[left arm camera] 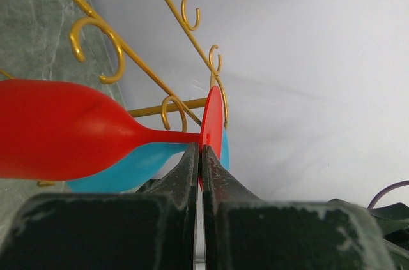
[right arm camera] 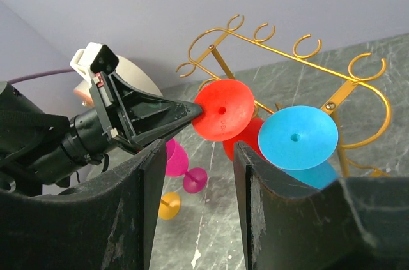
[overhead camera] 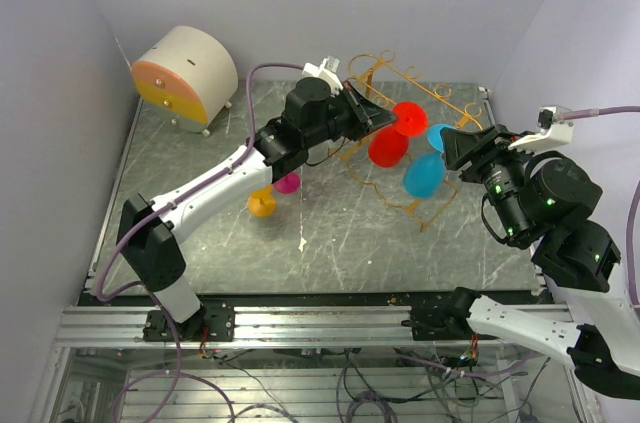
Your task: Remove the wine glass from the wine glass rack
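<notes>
While my left gripper [left arm camera: 199, 152] clamps the red wine glass [left arm camera: 64, 129] by its foot at the wine glass rack [left arm camera: 96, 34], my right gripper [right arm camera: 199, 155] hangs open near the blue glass [right arm camera: 298, 137].

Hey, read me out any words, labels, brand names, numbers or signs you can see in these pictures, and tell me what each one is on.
No text can be read in any view.
The red wine glass, the blue wine glass, the gold rack and the round drawer box show plain surfaces with no print.
The green lights on the right arm are dots, not text.
</notes>
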Robot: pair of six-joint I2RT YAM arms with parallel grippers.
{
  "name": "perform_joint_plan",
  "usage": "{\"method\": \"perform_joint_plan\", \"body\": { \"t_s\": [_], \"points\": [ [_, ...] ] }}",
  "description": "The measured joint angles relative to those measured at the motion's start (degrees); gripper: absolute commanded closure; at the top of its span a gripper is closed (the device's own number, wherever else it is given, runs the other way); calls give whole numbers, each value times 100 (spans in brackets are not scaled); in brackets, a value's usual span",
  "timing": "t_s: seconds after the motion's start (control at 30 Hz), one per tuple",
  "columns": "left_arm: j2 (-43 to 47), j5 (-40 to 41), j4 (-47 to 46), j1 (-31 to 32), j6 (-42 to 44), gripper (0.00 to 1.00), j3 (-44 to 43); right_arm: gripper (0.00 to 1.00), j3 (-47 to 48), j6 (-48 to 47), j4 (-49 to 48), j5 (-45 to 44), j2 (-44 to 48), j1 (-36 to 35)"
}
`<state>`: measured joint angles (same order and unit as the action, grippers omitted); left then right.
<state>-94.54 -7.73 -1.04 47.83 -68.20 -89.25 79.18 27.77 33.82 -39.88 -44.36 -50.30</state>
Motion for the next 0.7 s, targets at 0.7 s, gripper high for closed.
{"method": "perform_joint_plan", "body": {
  "t_s": [0.7],
  "points": [
    [2472,-15,-748,0,-323,93,2400,54,280,-155,-63,651,-649,0]
  ]
}}
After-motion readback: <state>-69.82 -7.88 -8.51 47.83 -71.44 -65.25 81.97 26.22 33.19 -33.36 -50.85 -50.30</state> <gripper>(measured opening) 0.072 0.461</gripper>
